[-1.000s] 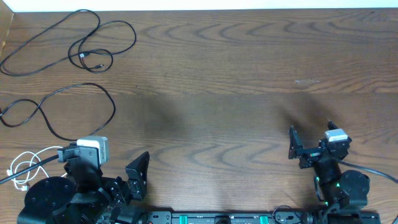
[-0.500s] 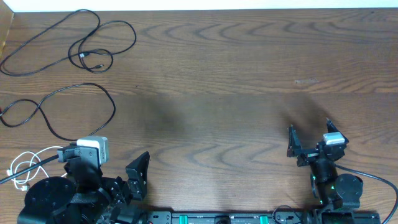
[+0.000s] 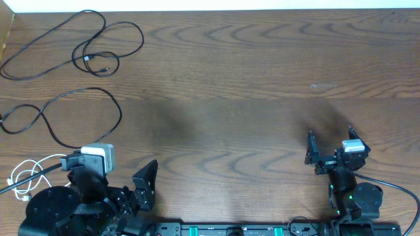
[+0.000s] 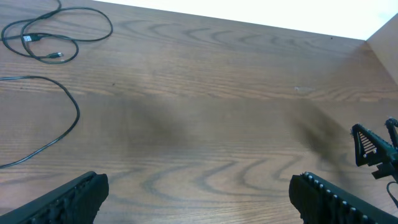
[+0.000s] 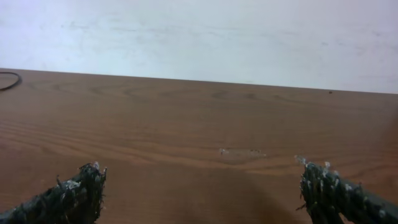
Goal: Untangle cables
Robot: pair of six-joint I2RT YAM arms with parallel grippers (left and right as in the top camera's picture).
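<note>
The cables point(image 3: 121, 110) lie apart along the table's point(image 3: 230, 98) left edge, the white one point(image 3: 18, 176) nearest me, and with my left claw point(image 4: 199, 183) and right claw point(image 5: 200, 171) both gaping empty, a careless sweep could re-snag their loops.

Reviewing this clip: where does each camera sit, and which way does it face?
Overhead: above the table, looking straight down; left gripper and right gripper, both open, at the near edge; upper black cable, lower black cable and white cable at left.
Left wrist: low behind the left gripper, looking down across the table; only its fingertips show.
Right wrist: low behind the right gripper, nearly level toward the far wall; only its fingertips show.
Shared: overhead and left wrist both show both black cables and the right gripper.
</note>
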